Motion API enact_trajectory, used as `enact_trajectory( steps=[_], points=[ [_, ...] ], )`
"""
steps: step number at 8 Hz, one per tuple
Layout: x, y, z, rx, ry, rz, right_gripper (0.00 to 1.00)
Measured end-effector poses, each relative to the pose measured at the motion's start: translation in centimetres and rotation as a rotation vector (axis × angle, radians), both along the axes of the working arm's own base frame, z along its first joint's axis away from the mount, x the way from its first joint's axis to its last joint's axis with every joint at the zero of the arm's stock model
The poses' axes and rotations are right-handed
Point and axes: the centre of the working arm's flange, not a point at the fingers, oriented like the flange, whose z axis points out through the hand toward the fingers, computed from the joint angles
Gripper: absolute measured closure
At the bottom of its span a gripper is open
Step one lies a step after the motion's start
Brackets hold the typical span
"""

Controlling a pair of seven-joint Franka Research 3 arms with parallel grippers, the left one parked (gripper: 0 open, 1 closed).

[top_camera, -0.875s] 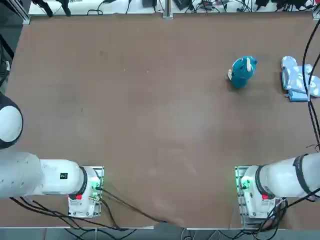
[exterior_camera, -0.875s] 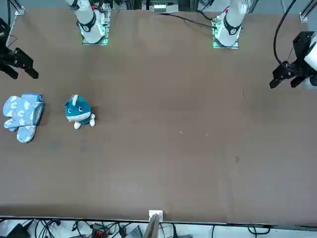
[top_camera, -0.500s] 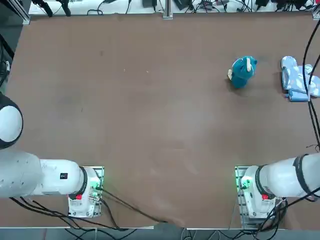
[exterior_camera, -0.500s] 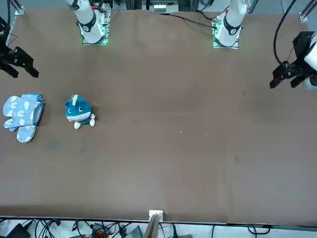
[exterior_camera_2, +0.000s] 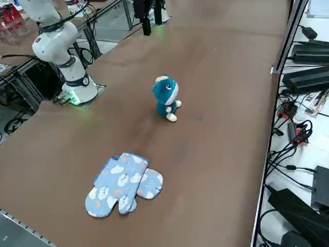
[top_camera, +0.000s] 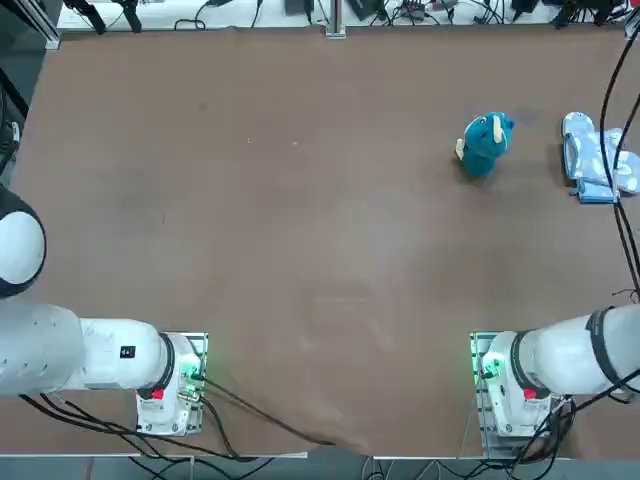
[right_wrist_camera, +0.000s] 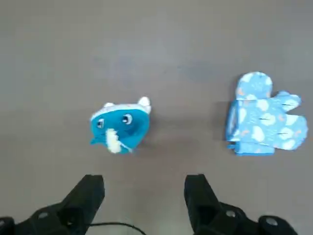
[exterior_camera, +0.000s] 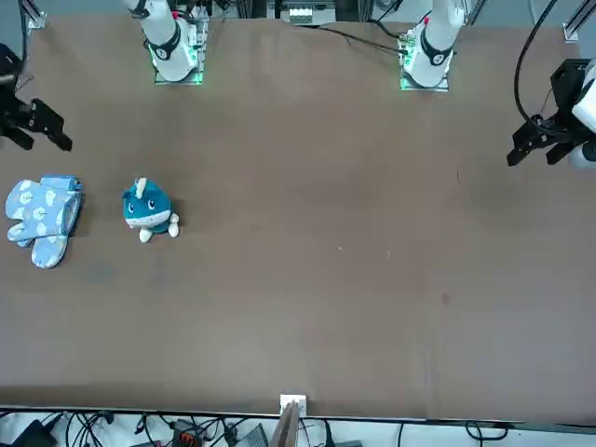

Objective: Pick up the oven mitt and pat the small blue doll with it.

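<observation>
Nothing is done yet: mitt [exterior_camera_2: 123,183] lies untouched beside doll [exterior_camera_2: 166,98]; right gripper [right_wrist_camera: 144,193] hangs above, jaws spread, empty.

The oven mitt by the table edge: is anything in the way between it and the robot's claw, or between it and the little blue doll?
Nothing visible. The right gripper hangs open above bare table, apart from the oven mitt. Only bare tabletop separates the mitt from the small blue doll.
</observation>
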Motion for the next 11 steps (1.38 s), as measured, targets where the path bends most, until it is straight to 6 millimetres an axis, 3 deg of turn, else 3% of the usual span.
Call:
enact_trajectory(
  steps=[4, 8, 11],
  points=[
    [1.8, -2.2, -8.7, -0.174, 0.039, 0.036, 0.00],
    [1.6, -9.2, -17.3, -0.187, 0.025, -0.028, 0.00],
    [1.6, -12.6, -23.8, -0.240, -0.004, 0.002, 0.00]
  ],
)
